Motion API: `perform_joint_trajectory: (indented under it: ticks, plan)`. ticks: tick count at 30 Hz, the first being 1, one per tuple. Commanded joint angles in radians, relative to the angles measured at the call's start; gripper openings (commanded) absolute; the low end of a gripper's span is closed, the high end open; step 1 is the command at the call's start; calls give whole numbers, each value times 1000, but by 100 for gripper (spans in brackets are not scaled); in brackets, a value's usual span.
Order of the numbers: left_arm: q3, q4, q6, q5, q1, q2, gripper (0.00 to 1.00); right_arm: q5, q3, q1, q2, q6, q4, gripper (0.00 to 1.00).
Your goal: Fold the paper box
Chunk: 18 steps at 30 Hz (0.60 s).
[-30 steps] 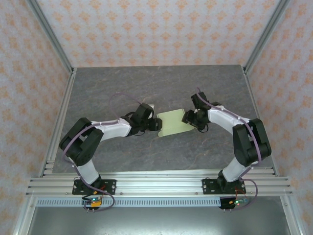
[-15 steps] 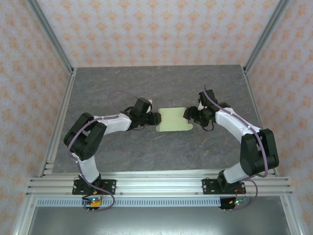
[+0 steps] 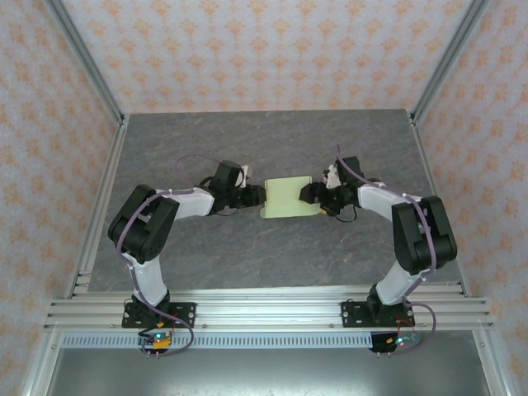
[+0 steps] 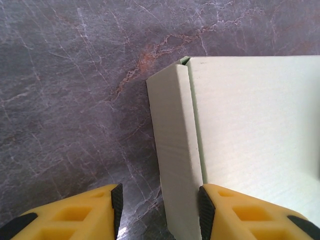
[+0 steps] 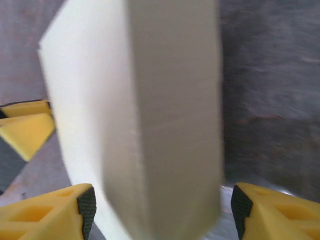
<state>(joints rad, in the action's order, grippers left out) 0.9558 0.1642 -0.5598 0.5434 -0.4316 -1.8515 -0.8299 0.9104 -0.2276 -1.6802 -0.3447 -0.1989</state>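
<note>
1. because the right wrist view is smeared, the paper box point(image 5: 150, 125) has soft edges there. its near end runs out of the bottom of the frame, and whether card touches either pad cannot be told.
2. in the left wrist view the box is cut off at the right and bottom edges, so its far side is out of sight.
3. the card is pale light green, thin and matte. one narrow side panel stands folded up along a straight crease beside the broad flat panel, with a small gap at the corner where they meet.
4. the box lies near the middle of the grey marbled table point(image 3: 247, 140), between the two arms.
5. the left gripper point(image 4: 159, 192) is partly open. its yellow fingers point(image 4: 75, 212) sit either side of the raised side panel without pinching it, the panel just beside the right-hand pad.
6. the right gripper point(image 5: 162, 190) is spread wide, straddling the opposite end of the box and not clamping it.
</note>
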Motion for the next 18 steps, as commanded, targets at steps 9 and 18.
perform_joint_trajectory:
  ticks: [9,18]
  plan:
    - [-16,-134,20,-37,16,-74,46,-213,-14,13,-92,-247,357,63]
    - [-126,104,227,-94,22,236,75,-200,-30,14,-5,-484,394,51]
